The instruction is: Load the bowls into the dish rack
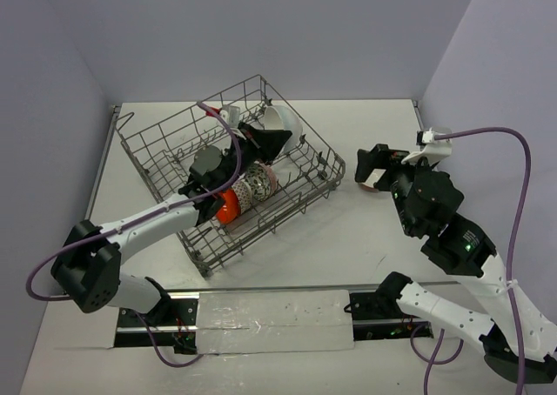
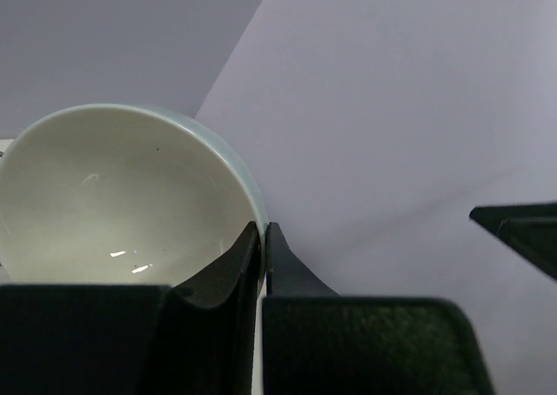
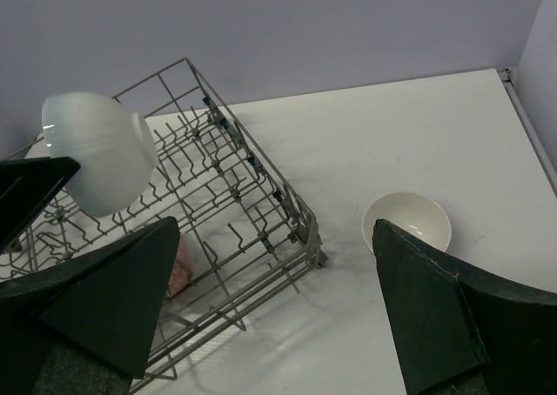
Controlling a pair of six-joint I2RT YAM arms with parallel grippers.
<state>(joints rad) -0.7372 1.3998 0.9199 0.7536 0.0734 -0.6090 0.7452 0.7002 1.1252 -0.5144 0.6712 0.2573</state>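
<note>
Overhead, the large square grey wire dish rack (image 1: 187,106) sits turned cornerwise on the white table (image 1: 348,230), left of the table's middle, with rows of upright tines across its floor. The left gripper (image 2: 261,238) reaches in over the rack, and its two black fingers are pinched together on the rim of a glossy white bowl (image 2: 113,195). That bowl is round and plain, pale inside and out, and is held tipped on its side above the tines, toward 1 o'clock from the rack's centre.

Two more bowls stand on edge among the tines near the middle of the rack. The orange-red bowl (image 1: 228,207) lies toward 6 o'clock from the centre, partly behind the left arm. The bowl with a fine dark-and-white patterned interior (image 1: 259,184) is just beside it at its 2 o'clock.

Outside the rack, at about its 3 o'clock, a small white round bowl (image 3: 406,221) rests upright on the table, its inside plain and cream-white. The right gripper (image 3: 274,238) hangs over that area with its fingers spread wide apart and nothing between them.
</note>
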